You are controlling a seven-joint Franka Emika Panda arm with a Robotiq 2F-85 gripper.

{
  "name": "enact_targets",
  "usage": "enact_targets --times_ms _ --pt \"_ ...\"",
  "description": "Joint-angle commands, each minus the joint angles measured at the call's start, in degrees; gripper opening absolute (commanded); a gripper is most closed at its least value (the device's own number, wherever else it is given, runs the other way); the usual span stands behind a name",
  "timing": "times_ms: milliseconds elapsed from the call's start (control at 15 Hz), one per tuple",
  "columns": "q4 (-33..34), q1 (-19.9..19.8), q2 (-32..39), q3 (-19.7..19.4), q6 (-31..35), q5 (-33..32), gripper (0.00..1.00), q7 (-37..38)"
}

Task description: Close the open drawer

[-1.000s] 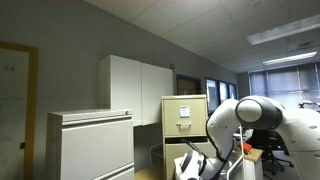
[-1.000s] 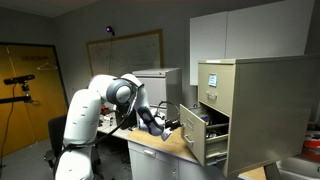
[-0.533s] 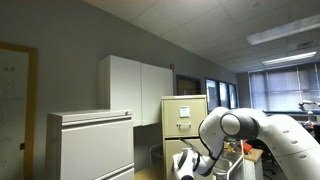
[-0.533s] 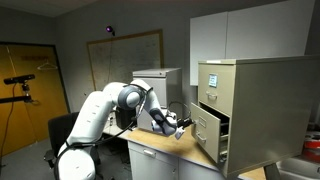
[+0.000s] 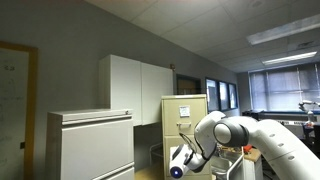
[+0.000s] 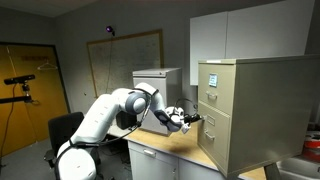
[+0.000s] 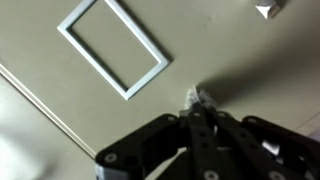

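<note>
While the gripper (image 6: 191, 119), fingers drawn together in the wrist view, touches the drawer (image 6: 215, 128) front with its tip, the drawer looks about flush in the cabinet (image 6: 265, 110). It lies straight ahead, so any last push runs along the gripper's own axis.

Place: an office.
Storage: a tall beige filing cabinet (image 6: 255, 110) with paper labels stands at the right; in an exterior view a wide light-grey lateral cabinet (image 5: 90, 145) is to its left, with white wall cupboards (image 5: 140, 88) between them, higher up.
Ceiling: suspended tiles (image 5: 190, 20) with fluorescent light panels (image 5: 285, 35).
Walls: a wood-framed whiteboard (image 6: 125, 58) on the far grey wall; a yellow wooden door (image 6: 35, 90) at the left.
Seating: a black office chair (image 6: 62, 130) near the door.
Windows: a row (image 5: 222, 95) at the far right.
</note>
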Motion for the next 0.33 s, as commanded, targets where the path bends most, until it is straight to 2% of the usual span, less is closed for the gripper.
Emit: enact_targets --times_ms 0,267 --pt "12.91 0.25 7.32 -1.84 -1.35 7.93 0.04 -3.75" --pt "16.36 2.12 9.77 -2.63 -4.31 14.19 0.03 -6.12"
